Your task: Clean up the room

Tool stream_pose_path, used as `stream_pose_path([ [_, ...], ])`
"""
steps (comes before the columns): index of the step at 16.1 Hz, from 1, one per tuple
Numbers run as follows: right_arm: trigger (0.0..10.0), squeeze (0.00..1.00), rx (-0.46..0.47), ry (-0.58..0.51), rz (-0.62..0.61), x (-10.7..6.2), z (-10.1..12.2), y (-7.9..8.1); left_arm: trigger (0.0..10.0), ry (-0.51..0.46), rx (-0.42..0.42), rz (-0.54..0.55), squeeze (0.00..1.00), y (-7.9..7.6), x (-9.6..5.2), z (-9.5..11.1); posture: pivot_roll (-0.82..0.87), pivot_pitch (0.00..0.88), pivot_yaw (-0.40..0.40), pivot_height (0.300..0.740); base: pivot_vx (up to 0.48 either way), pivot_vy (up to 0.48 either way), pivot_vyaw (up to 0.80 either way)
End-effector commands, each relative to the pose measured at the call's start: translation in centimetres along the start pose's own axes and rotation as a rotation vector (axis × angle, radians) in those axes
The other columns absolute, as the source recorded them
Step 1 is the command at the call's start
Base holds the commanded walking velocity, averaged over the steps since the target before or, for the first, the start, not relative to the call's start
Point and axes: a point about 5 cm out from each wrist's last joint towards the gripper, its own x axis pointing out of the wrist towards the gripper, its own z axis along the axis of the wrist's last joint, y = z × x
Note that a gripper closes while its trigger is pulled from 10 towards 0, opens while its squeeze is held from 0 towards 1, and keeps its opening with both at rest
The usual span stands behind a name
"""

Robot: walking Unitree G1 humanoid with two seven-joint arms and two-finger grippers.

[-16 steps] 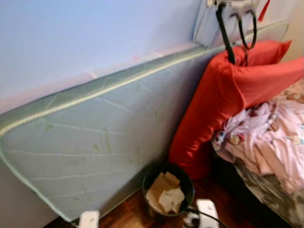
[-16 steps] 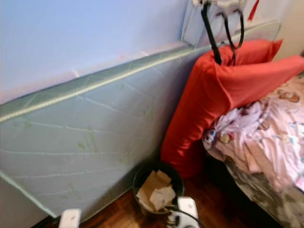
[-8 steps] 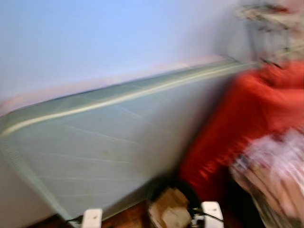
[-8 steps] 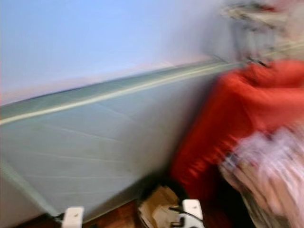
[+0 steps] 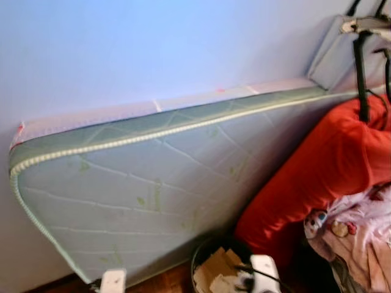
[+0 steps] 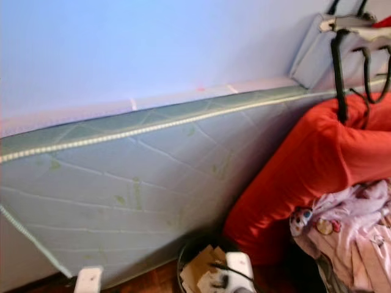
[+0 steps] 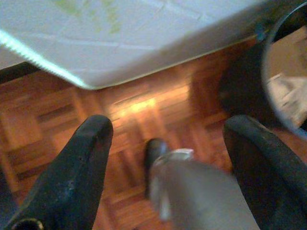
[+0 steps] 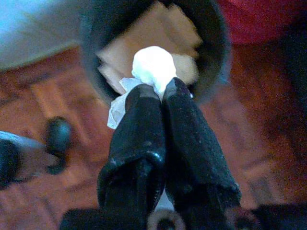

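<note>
Right claw [image 8: 160,93] pinches a crumpled white tissue [image 8: 151,67] above the black bin [image 8: 216,52]; left claw [image 7: 165,139] gapes wide.

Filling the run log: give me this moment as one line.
right hand: shut on white tissue wad, above black trash bin | left hand: open, idle over wood floor | bin: holds cardboard scraps

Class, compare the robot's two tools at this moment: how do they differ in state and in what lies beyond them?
The right tool is shut on a white tissue; the left tool is open and holds nothing. The right tool hangs over the black bin of cardboard; the left tool hangs over wood floor and a grey object beside the mattress. Both have two black fingers.
</note>
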Motion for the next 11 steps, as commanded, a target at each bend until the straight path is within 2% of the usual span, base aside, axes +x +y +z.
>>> stream_pose_path([
  [1,10.0,0.0,0.015,0.002,-0.037,-0.2,-0.2,-1.0,10.0,0.005,0.006,-0.022,0.0,-0.5,0.0,-0.1,0.12,0.0,-0.103,0.74,0.0,0.0,0.0],
  [7,10.0,0.0,0.083,-0.01,-0.045,-0.1,-0.5,-0.2,10.0,0.003,0.03,-0.013,0.0,0.4,0.0,0.0,0.13,0.0,-0.055,0.74,0.0,0.0,0.0],
  [11,10.0,0.0,0.092,-0.006,-0.044,-0.1,-0.6,0.0,10.0,-0.005,0.02,-0.001,0.0,0.7,0.1,0.5,0.13,0.0,-0.053,0.74,0.0,0.0,0.0],
])
